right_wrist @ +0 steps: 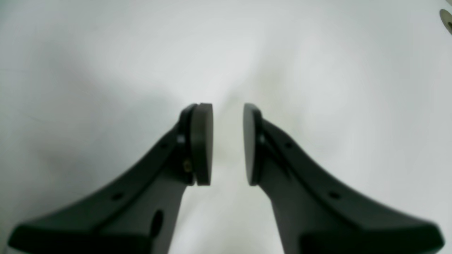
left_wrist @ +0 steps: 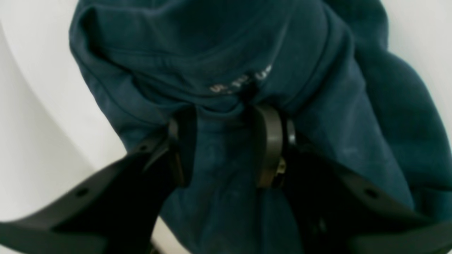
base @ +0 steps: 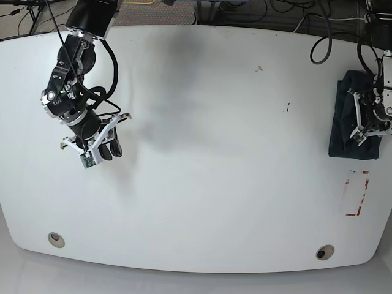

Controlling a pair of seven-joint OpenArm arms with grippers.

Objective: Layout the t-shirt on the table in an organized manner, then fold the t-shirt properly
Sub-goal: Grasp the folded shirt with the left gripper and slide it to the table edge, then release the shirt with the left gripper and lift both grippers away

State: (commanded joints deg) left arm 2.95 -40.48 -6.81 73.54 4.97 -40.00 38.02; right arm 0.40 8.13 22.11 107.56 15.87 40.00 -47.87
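Note:
The dark navy t-shirt lies bunched in a narrow heap at the far right edge of the white table. My left gripper sits over the heap. In the left wrist view the left gripper is shut on a thick fold of the t-shirt, with pale lettering just beyond the pads. My right gripper hangs over bare table at the far left, far from the shirt. In the right wrist view the right gripper stands open by a narrow gap with nothing between its fingers.
A red-white tape rectangle is marked on the table below the shirt. Two round grey grommet holes sit near the front edge; one grommet shows in the right wrist view. Cables lie beyond the table's back edge.

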